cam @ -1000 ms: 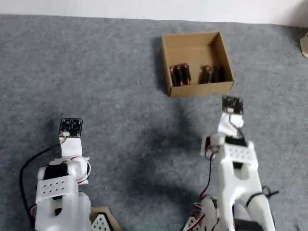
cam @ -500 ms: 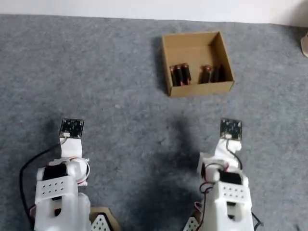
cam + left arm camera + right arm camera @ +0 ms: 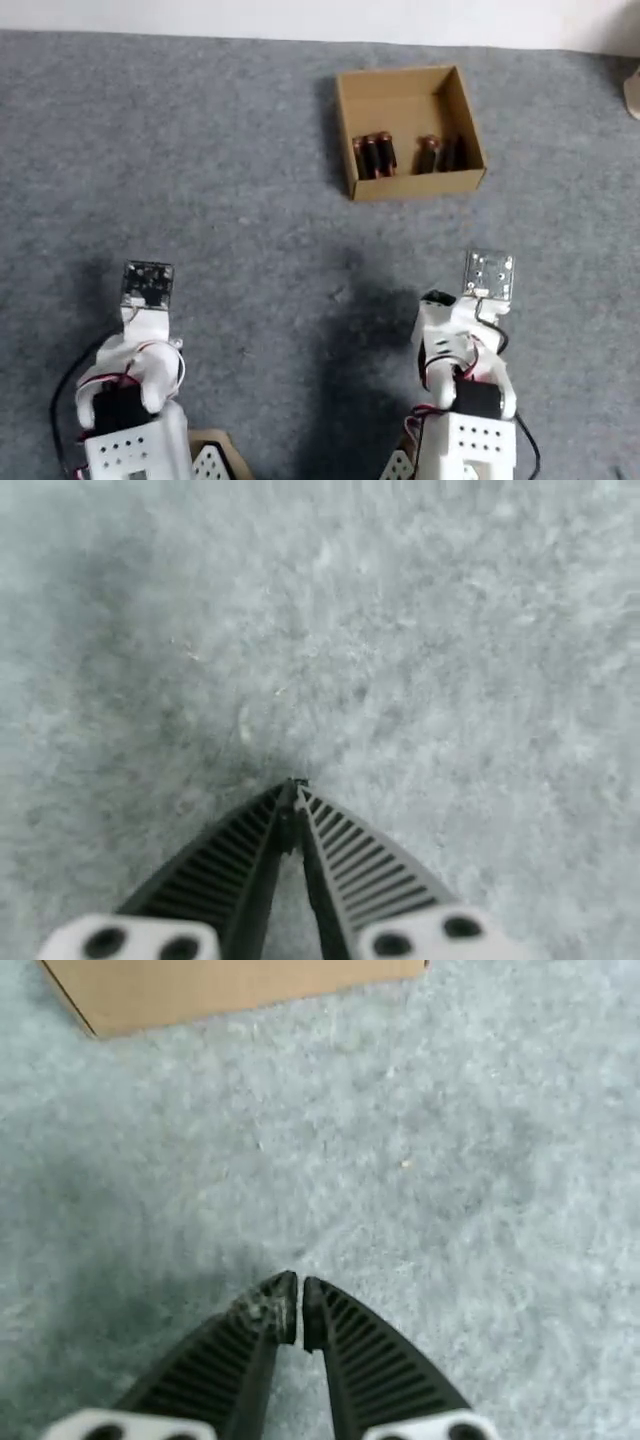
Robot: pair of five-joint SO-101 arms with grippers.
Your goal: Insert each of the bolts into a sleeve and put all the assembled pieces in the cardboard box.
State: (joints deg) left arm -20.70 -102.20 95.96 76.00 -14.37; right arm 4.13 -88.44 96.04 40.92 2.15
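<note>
The cardboard box (image 3: pixel 410 92) stands at the far middle-right of the grey carpet, and its outer wall (image 3: pixel 230 985) lies beyond my right gripper in the right wrist view. Inside it lie several brown assembled pieces (image 3: pixel 374 155), in two groups along the near wall. My left gripper (image 3: pixel 296 788) is shut with nothing in it, low over bare carpet at the near left. My right gripper (image 3: pixel 297 1290) is shut and empty too, over the carpet in front of the box. In the high view the left arm (image 3: pixel 140 330) and right arm (image 3: pixel 465 330) are both drawn back near the front edge.
Grey carpet (image 3: pixel 250 230) covers the table between the arms and the box. A pale object (image 3: pixel 632 92) sits at the far right edge. Cables hang at both arm bases.
The right arm has pulled back from just in front of the box toward the front edge. The left arm has also drawn back slightly. The box and its contents have not moved.
</note>
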